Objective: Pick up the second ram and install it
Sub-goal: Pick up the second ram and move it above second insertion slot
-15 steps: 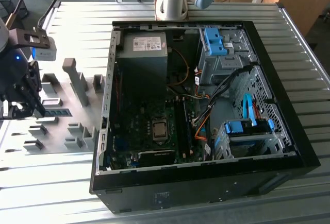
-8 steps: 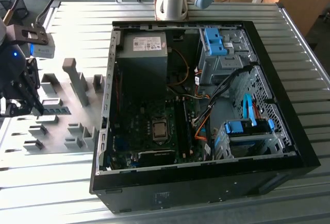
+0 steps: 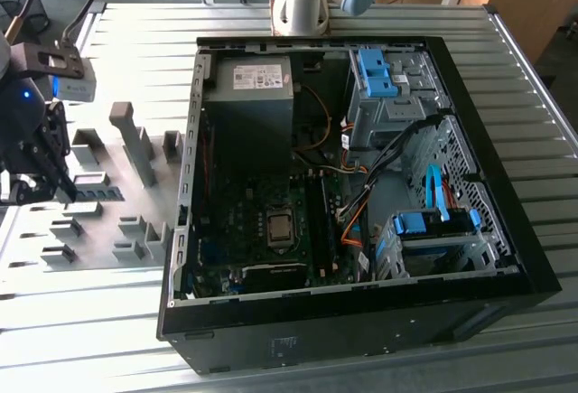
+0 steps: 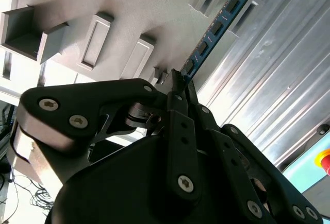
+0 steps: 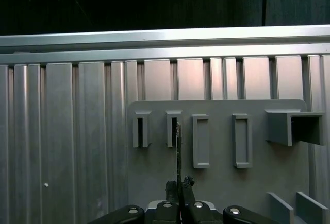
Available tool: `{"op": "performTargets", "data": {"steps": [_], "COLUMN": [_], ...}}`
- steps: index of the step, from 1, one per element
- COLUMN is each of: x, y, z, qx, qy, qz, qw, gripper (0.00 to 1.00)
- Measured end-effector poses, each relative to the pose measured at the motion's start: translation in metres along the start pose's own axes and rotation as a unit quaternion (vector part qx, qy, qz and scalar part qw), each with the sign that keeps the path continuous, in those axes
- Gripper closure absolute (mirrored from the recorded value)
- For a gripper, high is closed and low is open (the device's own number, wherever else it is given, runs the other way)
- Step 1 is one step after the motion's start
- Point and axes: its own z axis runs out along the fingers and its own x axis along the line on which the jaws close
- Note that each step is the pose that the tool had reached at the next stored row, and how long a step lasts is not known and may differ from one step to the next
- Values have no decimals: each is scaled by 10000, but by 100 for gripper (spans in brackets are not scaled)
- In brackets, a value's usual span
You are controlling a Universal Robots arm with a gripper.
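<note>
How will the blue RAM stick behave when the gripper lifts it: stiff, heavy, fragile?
Probably stiff: the second ram juts straight from the gripper without sagging. Likely light, being thin edge-on in the first wrist view. Perhaps fragile: gripped at one end, it could twist against the nearby grey slot.

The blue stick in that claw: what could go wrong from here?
The claw grips the second ram by one end alone, so it might tilt or slip. Its far end lies by the slot walls of the gray holder and could catch there. Loose cables crowd the open computer case; they might snag it.
</note>
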Motion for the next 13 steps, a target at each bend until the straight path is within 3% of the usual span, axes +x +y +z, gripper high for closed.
{"op": "performTargets", "data": {"steps": [13], "x": [0], "y": [1], "z": [-60], "qx": [0], "qy": [0], "qz": [0], "qw": [10000], "gripper": [86]}}
